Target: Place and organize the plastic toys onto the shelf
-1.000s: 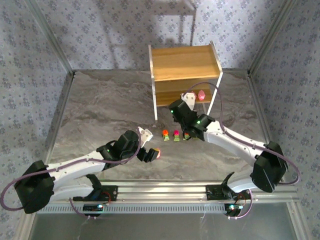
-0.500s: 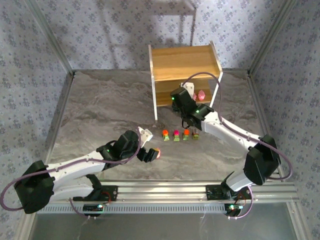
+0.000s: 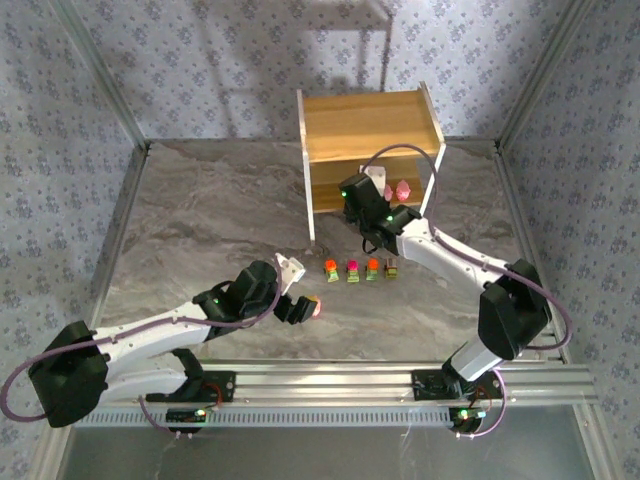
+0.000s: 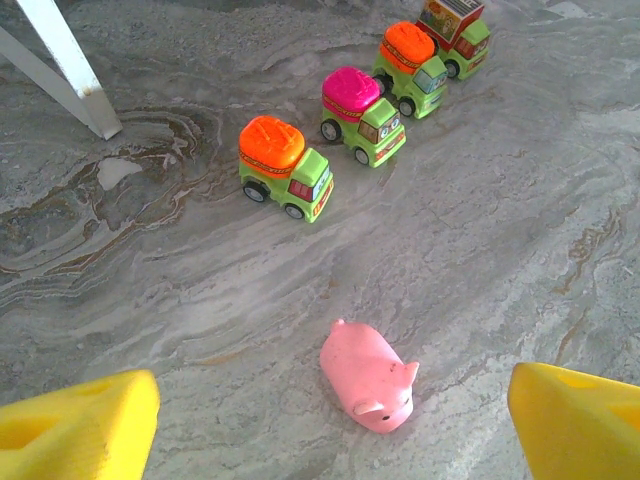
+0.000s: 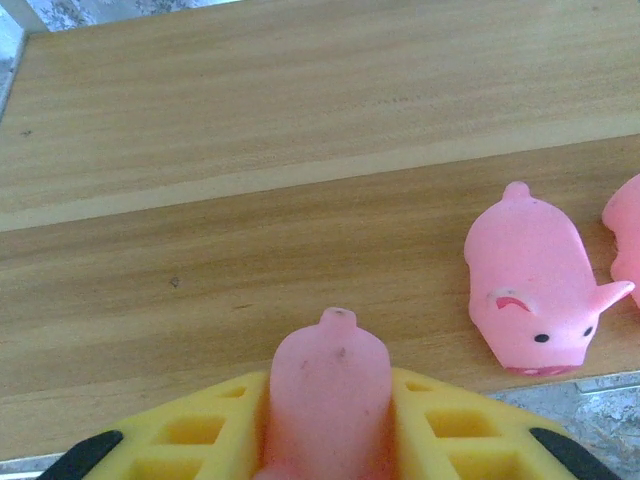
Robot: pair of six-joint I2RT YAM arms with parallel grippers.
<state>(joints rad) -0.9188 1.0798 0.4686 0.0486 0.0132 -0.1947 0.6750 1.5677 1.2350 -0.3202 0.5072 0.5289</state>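
Between the yellow fingers of the right hand sat a pink pig, gripped round its body with its tail end pointing into the shelf. Over the last second this hand had travelled forward from above the row of trucks to the front lip of the lower board. The pig was therefore at its drop spot, though I could not tell whether it touched the wood. Just to its right a 2nd pig already lay on that board, face outward, and the edge of a 3rd pink toy showed beyond it. By my reckoning only the release remained for this toy, and setting it beside the 2nd pig would keep the row tidy. The right arm was stretched long from its base, its forearm passing above the trucks and its wrist aimed into the shelf opening.

The left hand had not moved in that time. It hung open, fingers spread wide to either side of a 4th pig lying on the desk, not touching it. Its arm lay low and bent across the near left of the desk. Beyond that pig, 4 trucks stood in a slanted line near the shelf's white leg, all yet to be shelved.
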